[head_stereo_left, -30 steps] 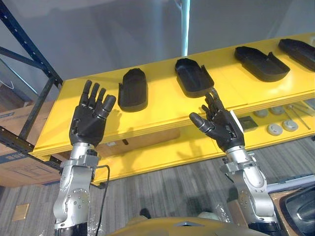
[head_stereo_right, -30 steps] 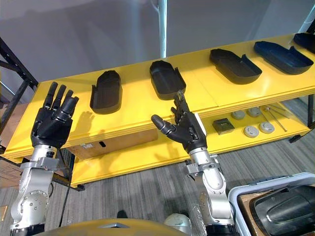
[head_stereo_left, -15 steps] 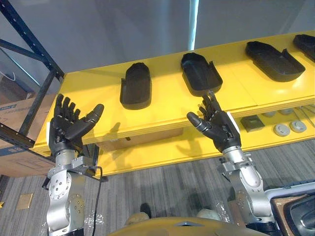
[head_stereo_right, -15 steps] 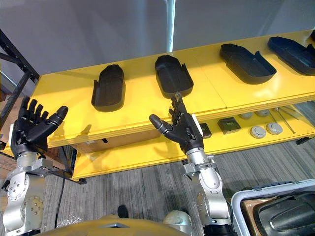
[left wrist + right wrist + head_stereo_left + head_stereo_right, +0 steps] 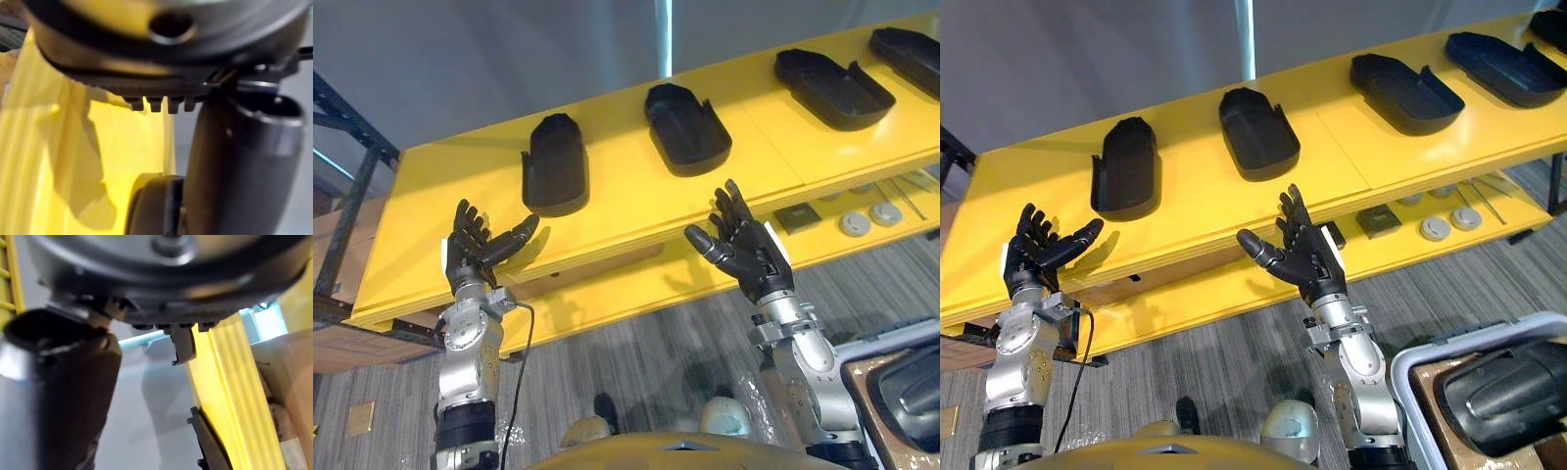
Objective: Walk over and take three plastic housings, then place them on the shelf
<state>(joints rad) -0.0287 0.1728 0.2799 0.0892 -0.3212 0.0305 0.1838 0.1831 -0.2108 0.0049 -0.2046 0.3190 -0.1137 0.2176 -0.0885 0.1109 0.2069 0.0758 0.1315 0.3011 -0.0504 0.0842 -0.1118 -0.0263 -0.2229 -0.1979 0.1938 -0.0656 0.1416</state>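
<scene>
Left hand (image 5: 470,260) and right hand (image 5: 749,257) are spread, empty; black moulded plastic housings (image 5: 555,164) lie beyond their fingertips on the yellow shelf board (image 5: 440,186). Fingers reaching up might catch its front edge.

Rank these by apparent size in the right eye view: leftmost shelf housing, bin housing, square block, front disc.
1. Bin housing, though it is nearest the camera.
2. Leftmost housing.
3. Square block.
4. Front disc.

black housings (image 5: 555,164) rest on the yellow shelf (image 5: 619,191).
</scene>
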